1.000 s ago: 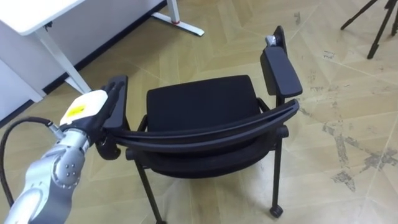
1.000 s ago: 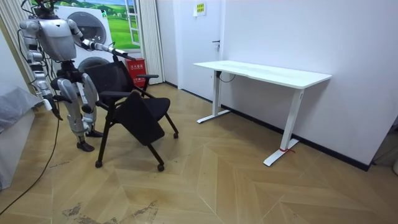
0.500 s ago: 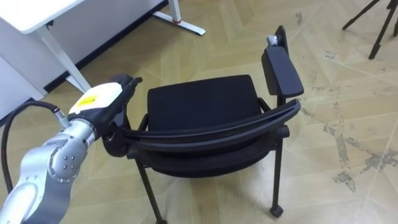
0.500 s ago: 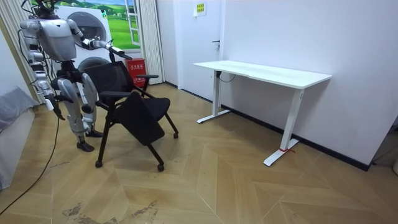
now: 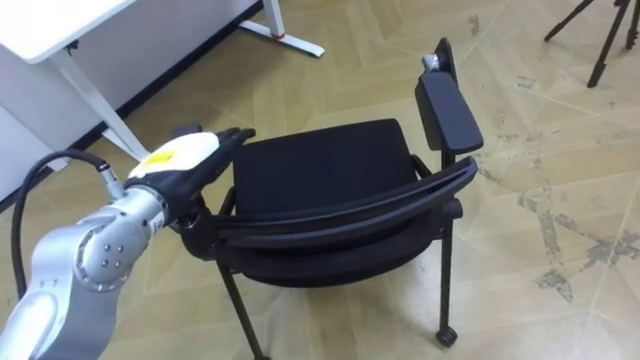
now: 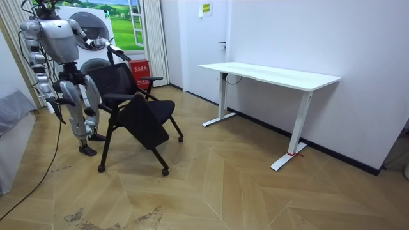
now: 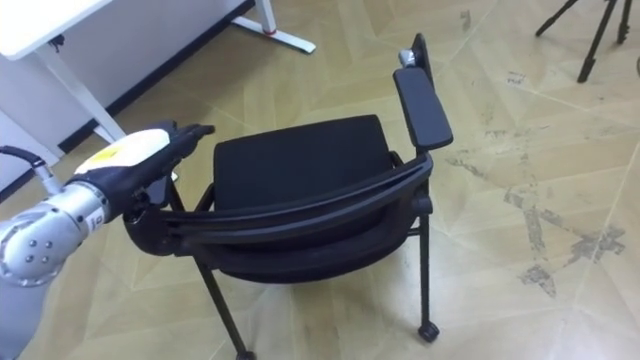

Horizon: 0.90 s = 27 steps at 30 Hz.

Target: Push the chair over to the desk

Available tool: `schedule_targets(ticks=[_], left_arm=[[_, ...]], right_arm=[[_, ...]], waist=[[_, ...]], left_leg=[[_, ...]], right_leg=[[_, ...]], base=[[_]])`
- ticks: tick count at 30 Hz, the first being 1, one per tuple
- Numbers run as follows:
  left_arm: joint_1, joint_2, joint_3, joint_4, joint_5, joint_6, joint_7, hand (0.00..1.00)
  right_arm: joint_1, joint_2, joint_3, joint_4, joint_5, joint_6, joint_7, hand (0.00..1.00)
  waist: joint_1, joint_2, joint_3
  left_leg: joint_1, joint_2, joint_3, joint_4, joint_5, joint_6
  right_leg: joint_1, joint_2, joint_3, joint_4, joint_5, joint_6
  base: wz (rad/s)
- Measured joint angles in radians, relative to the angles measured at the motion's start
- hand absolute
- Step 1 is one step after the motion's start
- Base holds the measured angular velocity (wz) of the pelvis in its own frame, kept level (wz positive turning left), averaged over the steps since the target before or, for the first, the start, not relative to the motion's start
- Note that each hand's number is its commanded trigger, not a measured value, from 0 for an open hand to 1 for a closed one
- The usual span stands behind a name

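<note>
The white desk (image 6: pixel 268 73) stood well beyond the chair (image 5: pixel 330 190), which sat just before the robot; the left hand (image 5: pixel 185 165), fingers straight and together, had slid forward along its left side, likely readying the push; the right hand (image 6: pixel 47 104) hung idle.

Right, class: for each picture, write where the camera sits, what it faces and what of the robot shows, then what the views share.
Left eye view: on the robot's head, looking down at the black chair; left hand and forearm at lower left.
Right eye view: same head, slightly beside, same downward look; same hand and forearm.
Room view: off across the room, facing the whole robot behind the chair, right hand hanging low.
Shared: chair, left hand, white desk.
</note>
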Motion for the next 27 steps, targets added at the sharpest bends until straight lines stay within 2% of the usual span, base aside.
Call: schedule_targets(ticks=[6,11,12,18,21,23,25,27], left_arm=[[0.0,0.001,0.0,-0.006,-0.017,0.007,-0.022,0.0],[0.0,0.001,0.0,-0.011,-0.017,0.008,-0.025,0.0],[0.0,0.001,0.0,-0.01,-0.018,0.007,-0.023,0.0],[0.0,-0.002,0.0,0.056,-0.017,-0.007,-0.009,0.0],[0.005,-0.006,0.0,0.133,-0.017,-0.015,-0.007,0.0],[0.005,-0.015,-0.007,0.178,-0.015,-0.015,0.01,0.0],[0.006,-0.033,-0.009,0.21,-0.015,-0.018,0.026,0.0],[0.007,-0.033,-0.011,0.214,-0.013,-0.027,0.045,0.0]], right_arm=[[0.0,0.0,0.0,0.003,0.0,0.007,0.0,0.0],[0.001,0.0,0.001,0.002,0.0,0.006,-0.003,0.0],[0.0,0.0,0.001,0.002,0.0,0.006,-0.006,0.0],[0.0,0.0,0.002,-0.002,0.0,0.005,-0.011,0.0],[0.0,0.0,0.003,-0.002,0.003,0.003,-0.005,0.0],[0.0,0.0,0.014,-0.002,0.004,0.002,-0.004,0.0],[0.001,0.0,0.032,-0.002,0.005,0.002,-0.001,0.0],[0.001,-0.001,0.032,-0.002,0.005,0.001,-0.002,0.0]], waist=[[0.0,0.016,0.0],[-0.001,0.013,0.0024],[-0.001,0.004,0.0092],[-0.008,-0.004,0.0143],[-0.013,-0.01,0.0146],[-0.015,-0.013,0.0117],[-0.015,-0.027,0.0103],[-0.014,-0.037,0.0069]], left_leg=[[-0.001,0.0,0.001,0.0,0.0,0.0],[0.0,0.0,0.002,0.0,0.0,0.0],[0.001,-0.001,0.003,0.0,0.0,0.0],[-0.002,-0.002,0.006,0.001,0.0,0.0],[-0.003,-0.002,0.007,0.0,0.0,0.0],[-0.003,-0.001,0.007,0.0,0.0,0.0],[-0.003,-0.001,0.008,0.0,0.0,0.0],[-0.003,-0.001,0.017,0.0,0.0,0.0]], right_leg=[[-0.003,0.0,0.002,0.0,0.0,0.001],[-0.003,0.001,0.007,0.0,0.0,0.001],[-0.005,0.001,0.01,0.001,0.0,0.001],[-0.011,0.001,0.019,0.003,0.0,0.001],[-0.015,0.003,0.025,0.004,-0.001,0.001],[-0.016,0.003,0.026,0.004,-0.001,0.001],[-0.016,0.004,0.026,0.003,-0.001,0.001],[-0.016,0.004,0.026,0.003,0.0,0.001]], base=[[0.0],[-0.02],[-0.09],[-0.05],[-0.04],[-0.03],[0.0],[0.0]])
